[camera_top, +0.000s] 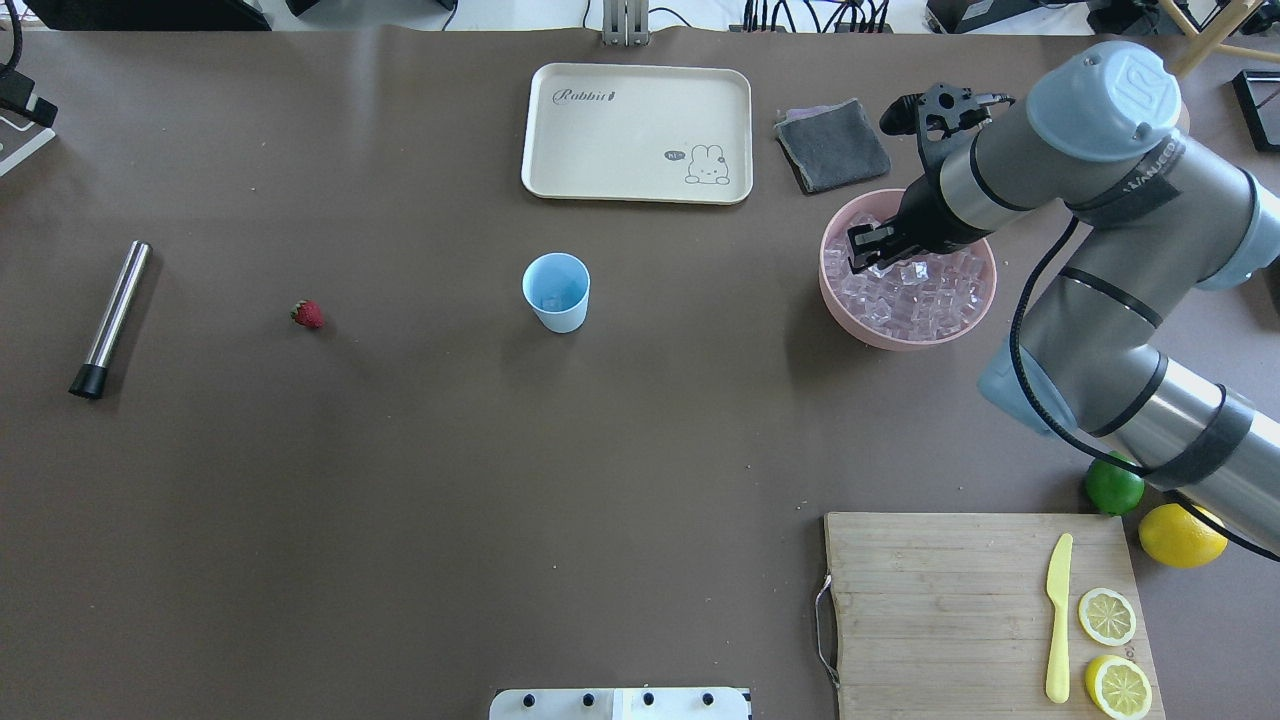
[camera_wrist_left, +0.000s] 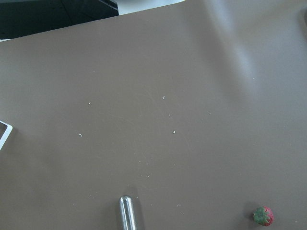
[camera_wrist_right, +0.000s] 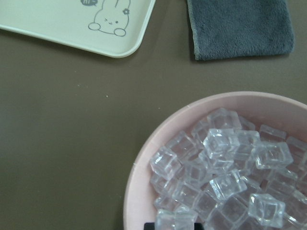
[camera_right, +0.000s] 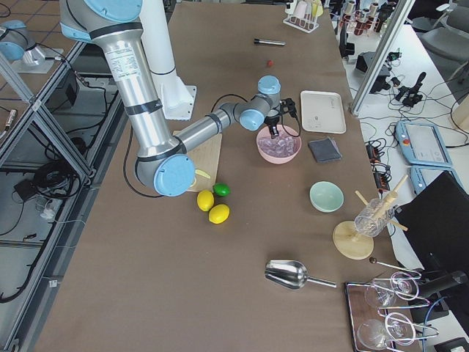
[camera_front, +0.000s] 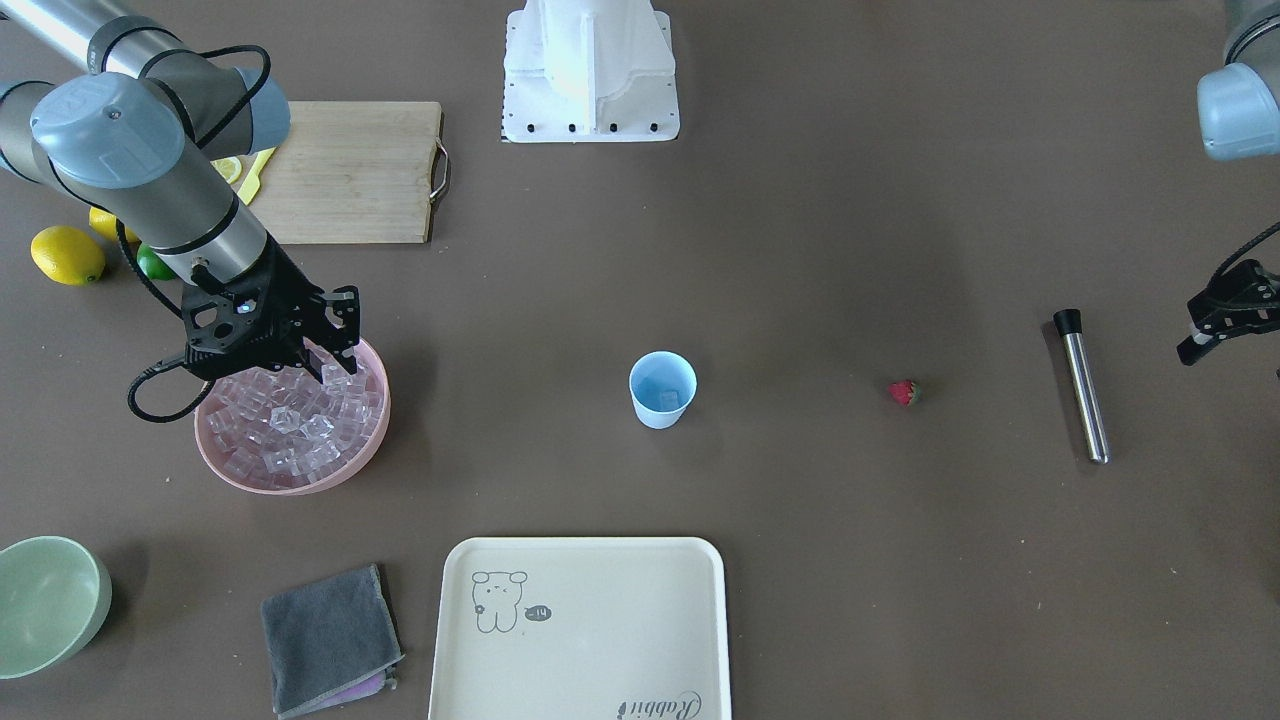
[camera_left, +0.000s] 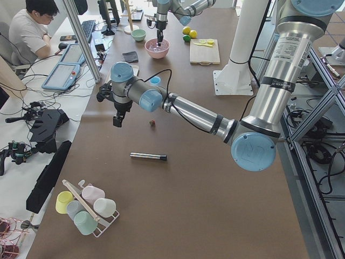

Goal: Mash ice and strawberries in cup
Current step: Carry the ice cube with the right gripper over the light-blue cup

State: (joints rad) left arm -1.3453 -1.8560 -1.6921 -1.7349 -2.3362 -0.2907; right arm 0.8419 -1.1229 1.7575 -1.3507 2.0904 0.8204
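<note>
The right gripper point(camera_front: 332, 352) is above the pink bowl point(camera_front: 290, 485), fingertips clear of the ice point(camera_front: 290, 420). Its jaws stand a little apart, pinching a cube. The wrist view shows only a sliver of black finger at the bottom edge, against the heaped cubes.

The left gripper point(camera_front: 1196, 345) hangs above the table at the far left end, beyond the rod point(camera_front: 1082, 385). Nothing shows in it. I cannot tell how wide it is open, since only one side of it is visible.

The cup point(camera_front: 662, 390) stands upright near the table's middle, well apart from the bowl. What looks like a single cube lies inside it. The strawberry point(camera_front: 904, 392) lies on the bare table between the cup and the rod, touching neither. The rod is metal with a black end and lies flat.

On the operators' side of the cup sits a cream tray point(camera_front: 590, 620) with a rabbit drawing. A grey cloth point(camera_front: 330, 640) lies beside the tray, and a green bowl point(camera_front: 50, 600) is at the corner beyond it.

Near the robot's base on its right is a board point(camera_top: 940, 600). It carries a yellow knife point(camera_top: 1058, 615) and two lemon halves point(camera_top: 1107, 617). Two whole lemons point(camera_top: 1180, 535) and a lime point(camera_top: 1113, 487) lie just off the board, partly under the right arm
</note>
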